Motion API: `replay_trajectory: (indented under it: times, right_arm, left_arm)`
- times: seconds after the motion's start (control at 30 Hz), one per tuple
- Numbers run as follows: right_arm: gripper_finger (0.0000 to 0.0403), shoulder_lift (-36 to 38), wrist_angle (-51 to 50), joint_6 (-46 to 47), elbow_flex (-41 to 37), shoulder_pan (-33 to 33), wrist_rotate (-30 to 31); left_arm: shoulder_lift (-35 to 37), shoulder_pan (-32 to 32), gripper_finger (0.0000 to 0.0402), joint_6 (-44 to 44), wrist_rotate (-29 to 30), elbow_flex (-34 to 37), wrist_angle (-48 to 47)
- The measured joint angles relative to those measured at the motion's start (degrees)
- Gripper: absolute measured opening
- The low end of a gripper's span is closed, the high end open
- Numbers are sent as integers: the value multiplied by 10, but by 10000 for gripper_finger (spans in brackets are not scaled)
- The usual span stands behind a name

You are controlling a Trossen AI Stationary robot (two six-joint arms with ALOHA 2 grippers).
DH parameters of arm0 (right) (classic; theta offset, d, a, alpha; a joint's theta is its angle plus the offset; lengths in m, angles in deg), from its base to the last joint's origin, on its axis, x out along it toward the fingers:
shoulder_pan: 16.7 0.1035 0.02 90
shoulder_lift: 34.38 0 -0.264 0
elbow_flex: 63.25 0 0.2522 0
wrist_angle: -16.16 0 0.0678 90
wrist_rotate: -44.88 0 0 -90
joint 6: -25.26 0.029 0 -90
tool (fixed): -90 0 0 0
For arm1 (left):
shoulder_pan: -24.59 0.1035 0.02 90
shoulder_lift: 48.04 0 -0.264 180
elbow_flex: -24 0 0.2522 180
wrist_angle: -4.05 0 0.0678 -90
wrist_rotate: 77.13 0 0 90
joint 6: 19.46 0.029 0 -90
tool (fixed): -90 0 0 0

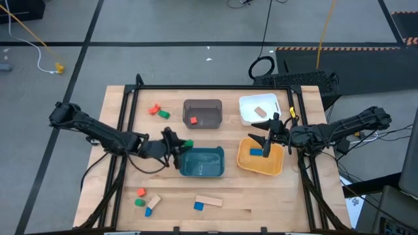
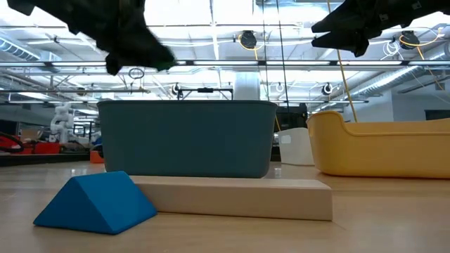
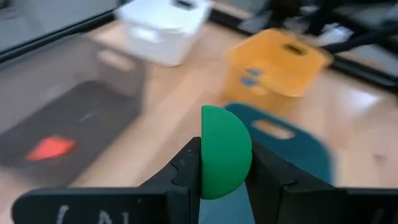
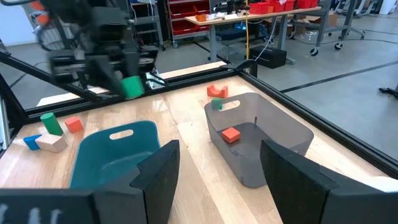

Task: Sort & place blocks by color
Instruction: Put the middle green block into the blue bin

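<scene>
Wooden worktop (image 1: 261, 196) bearing four bins: teal bin (image 1: 202, 162) central, yellow bin (image 1: 260, 158) at 3 o'clock, grey bin (image 1: 202, 113) at 12, white bin (image 1: 258, 108) at 1. Loose blocks (image 1: 146, 200) at 7 and 11 o'clock. Left claw (image 3: 225, 171) clamping a rounded green block (image 3: 225, 151) beside the teal bin's rim. Right claw (image 4: 217, 177) half open above the yellow bin, contents partly hidden.

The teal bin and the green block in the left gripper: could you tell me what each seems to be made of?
Teal bin: likely moulded plastic, with a smooth matte wall and cut-out handle. Green block, clamped in the left gripper: probably painted wood, with an even opaque colour and no visible grain.
</scene>
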Motion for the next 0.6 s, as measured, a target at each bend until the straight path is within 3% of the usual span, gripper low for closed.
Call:
replay_trajectory:
  times: [0.4,0.6]
  right_arm:
    - [215,0,0,0,0,0,0]
    - [215,0,0,0,0,0,0]
  left_arm:
    - [-115,-57,90,-49,-20,1,104]
    - [-144,-77,121,-66,-19,0,111]
